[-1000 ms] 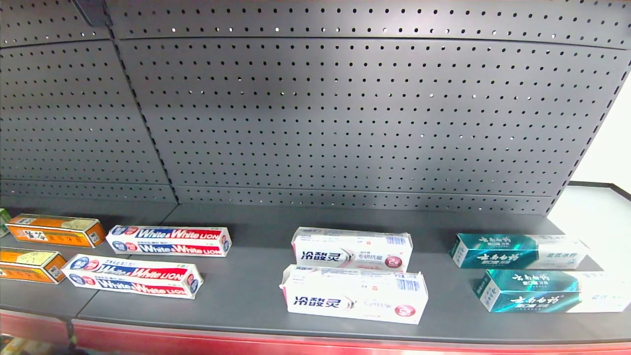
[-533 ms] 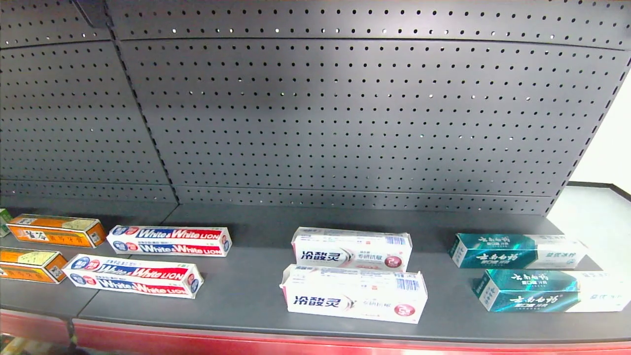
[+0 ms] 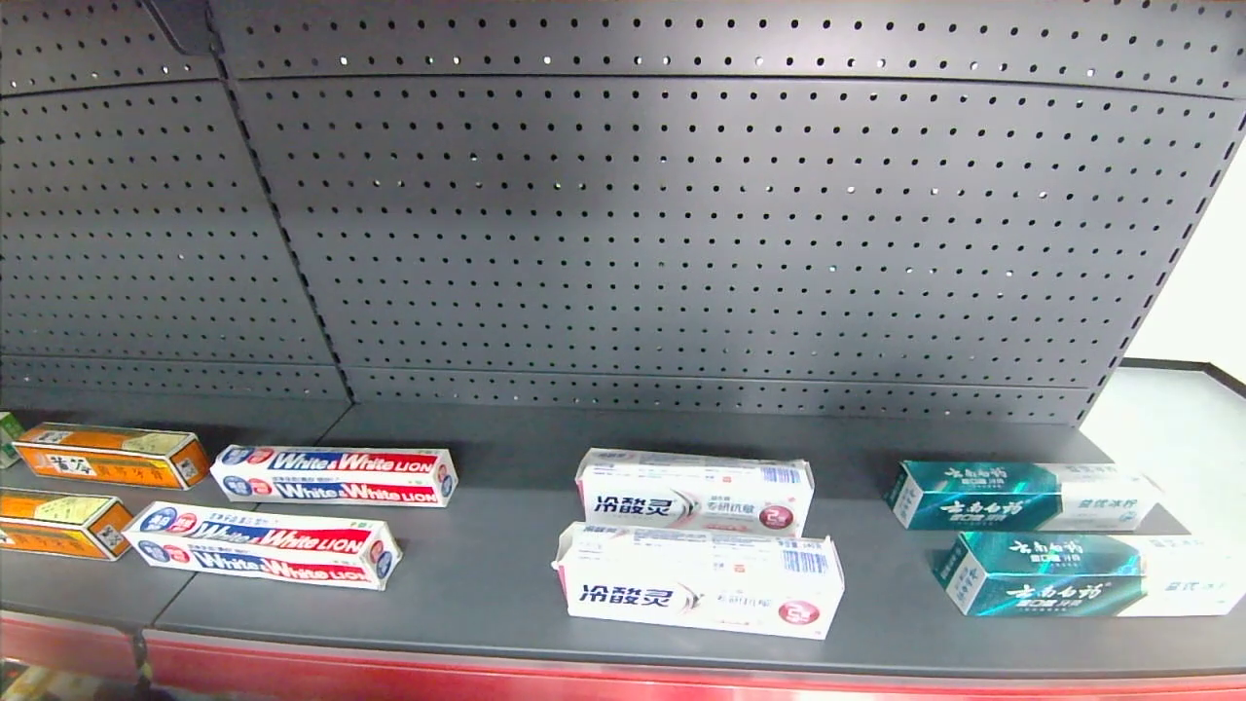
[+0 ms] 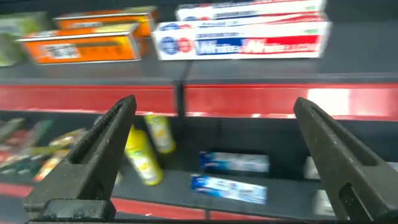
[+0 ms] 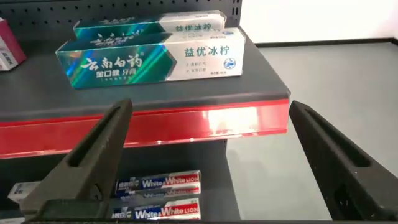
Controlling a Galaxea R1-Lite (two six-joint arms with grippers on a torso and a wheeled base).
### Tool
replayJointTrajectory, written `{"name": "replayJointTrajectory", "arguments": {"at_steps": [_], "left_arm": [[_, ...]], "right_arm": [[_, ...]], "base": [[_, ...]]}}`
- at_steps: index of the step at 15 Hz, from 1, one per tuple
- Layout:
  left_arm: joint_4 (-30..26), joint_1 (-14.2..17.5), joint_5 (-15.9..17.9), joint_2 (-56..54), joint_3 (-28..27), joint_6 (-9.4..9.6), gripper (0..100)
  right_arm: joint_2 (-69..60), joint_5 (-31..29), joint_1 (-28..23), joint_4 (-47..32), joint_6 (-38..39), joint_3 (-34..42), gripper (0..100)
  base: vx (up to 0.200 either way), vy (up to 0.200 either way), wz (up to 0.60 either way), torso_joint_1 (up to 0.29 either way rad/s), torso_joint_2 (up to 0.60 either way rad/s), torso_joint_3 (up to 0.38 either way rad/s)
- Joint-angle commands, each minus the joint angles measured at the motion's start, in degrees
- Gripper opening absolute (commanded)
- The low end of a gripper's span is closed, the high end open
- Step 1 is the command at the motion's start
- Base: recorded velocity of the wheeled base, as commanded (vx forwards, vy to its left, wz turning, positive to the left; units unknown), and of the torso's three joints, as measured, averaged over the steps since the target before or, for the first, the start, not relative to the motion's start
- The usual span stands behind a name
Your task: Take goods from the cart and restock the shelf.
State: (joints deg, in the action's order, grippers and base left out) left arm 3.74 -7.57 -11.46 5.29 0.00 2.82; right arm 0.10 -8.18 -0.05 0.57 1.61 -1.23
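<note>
Flat on the grey shelf (image 3: pixel 487 555), in pairs from left to right: orange boxes (image 3: pixel 112 455), red-and-white boxes (image 3: pixel 334 475), white boxes (image 3: pixel 696 492), green boxes (image 3: pixel 1022 497). Left end effector (image 4: pixel 214 104) wide open and bare, low before the shelf's red edge (image 4: pixel 249 99), near the orange boxes. Right end effector (image 5: pixel 211 107) wide open too, low before the green boxes.

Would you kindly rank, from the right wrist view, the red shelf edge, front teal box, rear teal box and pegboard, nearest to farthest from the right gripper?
1. Red shelf edge, just ahead of the right gripper.
2. Front teal box, just behind that edge.
3. Rear teal box, directly behind it.
4. Pegboard, at the very back.
</note>
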Motion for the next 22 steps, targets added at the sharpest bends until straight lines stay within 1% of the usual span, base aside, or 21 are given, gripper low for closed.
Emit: {"name": "replayJointTrajectory", "arguments": {"at_steps": [1,2,3,4,5,6,7,8,9,10,13,16,17,22], "left_arm": [[0.0,0.0,2.2,0.2,0.0,-3.26,100],[0.0,0.0,2.8,0.2,0.0,-5.36,100],[0.0,0.0,3.7,0.2,0.0,-7.12,100],[-0.1,0.0,4.3,0.2,0.0,-7.65,100],[-1.3,0.0,4.8,0.2,0.0,-7.39,100],[-2.4,0.1,4.3,0.2,0.0,-6.86,100],[-2.5,0.1,4.0,0.2,0.0,-6.33,100],[-2.5,0.3,3.7,0.2,0.0,-5.28,100],[-2.5,0.3,3.8,0.1,0.0,-4.75,100],[-3.0,0.2,4.1,0.1,0.0,-4.49,100],[-3.6,0.2,4.3,0.2,0.0,-4.93,100],[-3.6,0.1,4.3,0.2,0.0,-4.93,100],[-3.6,0.1,4.3,0.2,0.0,-4.84,100],[-3.6,0.2,4.1,0.2,0.0,-5.10,100]], "right_arm": [[-0.1,0.5,0.0,0.4,-1.3,0.2,100],[-0.1,1.9,0.0,0.4,-2.0,0.2,100],[-0.1,2.0,0.0,0.5,-1.7,0.2,100],[-0.1,1.6,0.0,0.5,-1.4,0.3,100],[-0.1,0.0,0.0,0.5,-1.0,0.3,100],[-0.1,-4.4,0.0,0.7,-0.9,0.4,100],[-0.1,-4.0,0.0,0.9,-1.2,0.4,100],[-0.1,-0.9,0.0,0.8,-1.3,0.4,100],[-0.1,4.5,0.0,0.7,-0.9,0.4,100],[-0.1,6.1,0.0,-0.5,-1.6,1.2,100],[-0.1,6.5,0.0,-0.6,-1.6,1.2,100],[-0.1,6.5,0.0,-0.7,-1.5,1.2,100],[-0.1,6.5,0.0,-0.7,-1.6,1.2,100],[-0.1,6.5,0.0,-0.6,-1.6,1.2,100]], "base": [[0.000,0.000,0.00,0.000,0.00,0.000],[0.000,0.000,0.00,0.000,0.00,0.000],[0.000,0.000,0.00,0.000,0.00,0.000],[0.000,0.000,0.00,0.000,0.00,0.000],[0.000,0.000,0.00,0.000,0.00,0.000],[0.000,0.000,0.00,0.000,0.00,0.000],[0.000,0.000,0.00,0.000,0.00,0.000],[0.000,0.000,0.00,0.000,0.00,0.000],[0.000,0.000,0.00,0.000,0.00,0.000],[0.000,0.000,0.00,0.000,0.00,0.000],[0.000,0.000,0.00,0.000,0.00,0.000],[0.000,0.000,0.00,0.000,0.00,0.000],[0.000,0.000,-0.60,0.002,0.00,0.002],[0.000,0.000,0.00,0.000,0.00,0.000]]}}
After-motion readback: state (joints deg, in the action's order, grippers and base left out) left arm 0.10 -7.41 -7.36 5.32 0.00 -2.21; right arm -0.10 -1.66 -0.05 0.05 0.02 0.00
